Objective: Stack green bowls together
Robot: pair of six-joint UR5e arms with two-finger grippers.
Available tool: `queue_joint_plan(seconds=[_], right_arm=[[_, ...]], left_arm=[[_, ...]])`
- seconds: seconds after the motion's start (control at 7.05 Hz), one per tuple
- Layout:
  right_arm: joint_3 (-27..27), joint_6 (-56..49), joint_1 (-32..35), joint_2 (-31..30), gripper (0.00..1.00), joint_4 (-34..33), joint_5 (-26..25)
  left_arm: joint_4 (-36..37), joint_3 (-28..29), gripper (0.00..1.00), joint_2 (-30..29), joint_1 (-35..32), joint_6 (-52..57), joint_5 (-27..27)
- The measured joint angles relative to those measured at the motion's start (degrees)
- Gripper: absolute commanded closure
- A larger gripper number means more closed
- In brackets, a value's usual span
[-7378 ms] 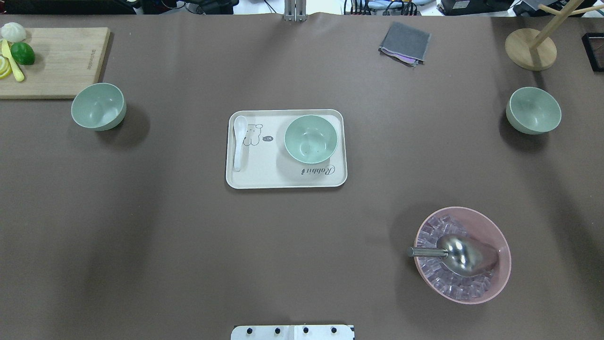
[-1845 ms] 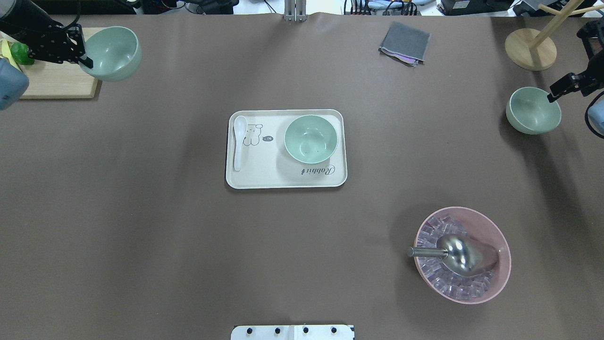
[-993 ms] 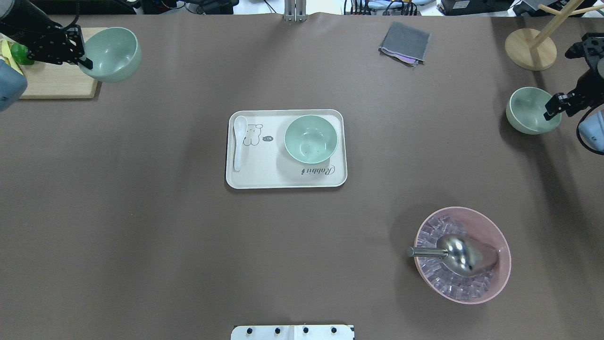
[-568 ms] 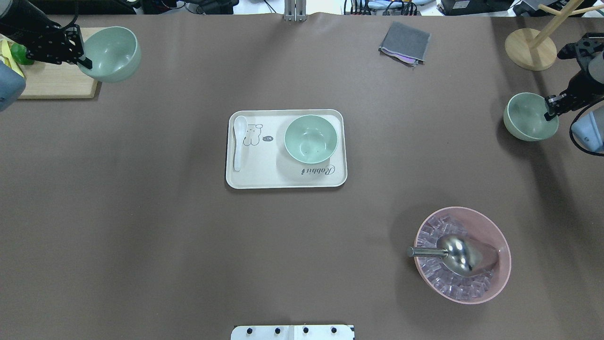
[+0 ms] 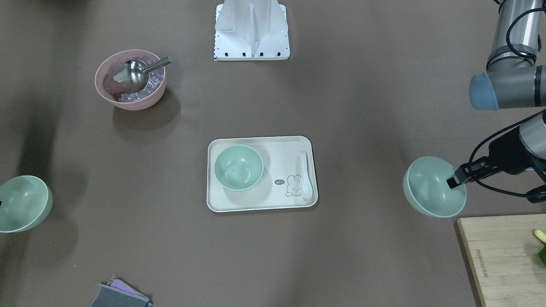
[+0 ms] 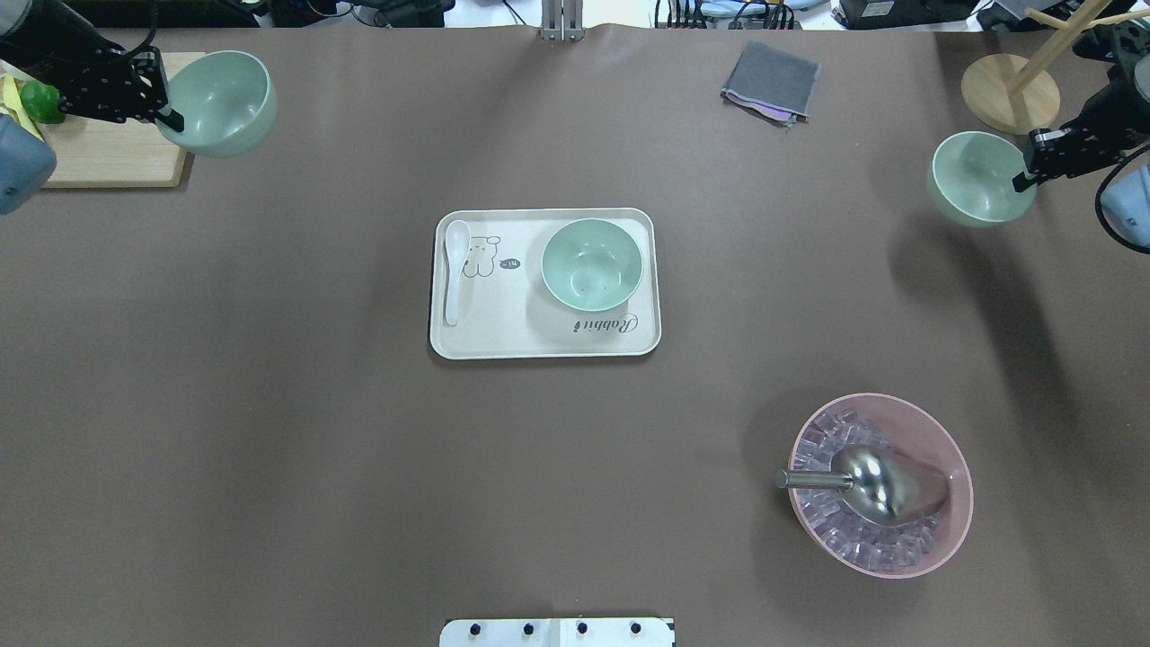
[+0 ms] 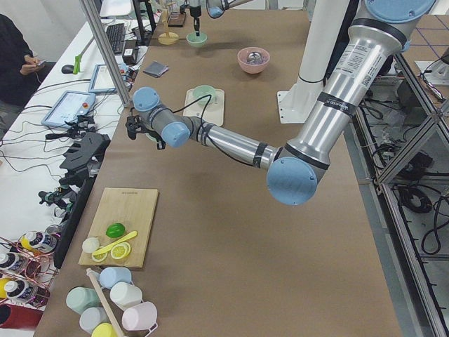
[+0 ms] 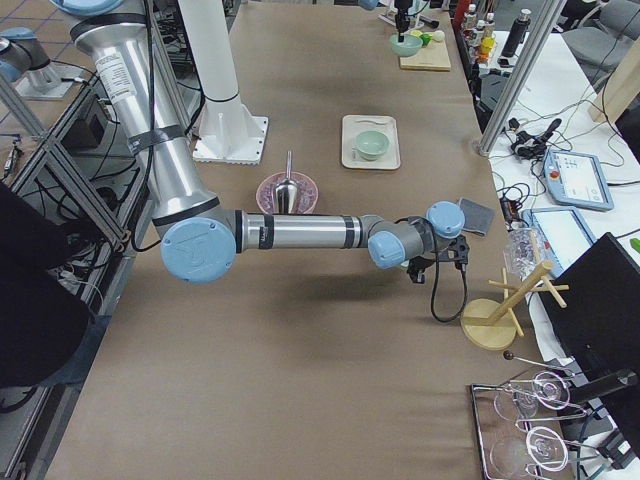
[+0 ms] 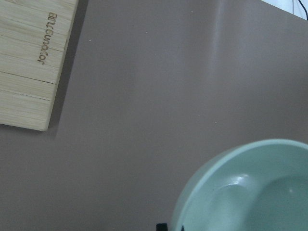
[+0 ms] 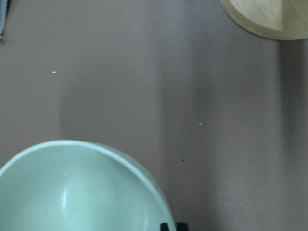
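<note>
The left tool (image 6: pixel 172 117) is clamped on the rim of the left bowl (image 6: pixel 223 99), held above the worktop (image 6: pixel 359 467); the right tool (image 6: pixel 1022 179) likewise pinches the right bowl (image 6: pixel 975 175) aloft. The third bowl (image 6: pixel 591 265) sits on the tray (image 6: pixel 503 340).

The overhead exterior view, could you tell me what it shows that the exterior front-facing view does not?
Only the overhead view shows the right gripper pinching the right bowl by its rim, and the wooden stand base. Only the front-facing view shows the white base plate whole. Both show the tray with the middle bowl and spoon, the pink bowl with its scoop, and the left gripper holding the left bowl.
</note>
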Motion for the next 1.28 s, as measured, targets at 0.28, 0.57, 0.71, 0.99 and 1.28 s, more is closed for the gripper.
queue_joint_plan(seconds=[0.28, 0.57, 0.71, 0.99, 1.28], right_arm=[[3.99, 4.49, -0.13, 0.08, 1.00, -0.19, 0.66], [7.73, 8.35, -0.50, 0.08, 1.00, -0.69, 0.81], [8.80, 9.65, -0.77, 0.04, 1.00, -0.73, 0.86], [9.64, 10.48, -1.21, 0.02, 1.00, -0.71, 0.84], [9.89, 10.64, -1.48, 0.06, 1.00, -0.71, 0.81]], left_arm=[[-0.25, -1.93, 1.00, -2.64, 5.07, -8.29, 2.24], [-0.23, -3.11, 1.00, -6.06, 12.41, -14.84, 7.82], [-0.22, -3.00, 1.00, -7.86, 15.87, -16.42, 11.08], [-0.74, -2.88, 1.00, -10.92, 20.57, -19.21, 14.09], [-0.80, -2.10, 1.00, -15.46, 24.23, -23.67, 15.34]])
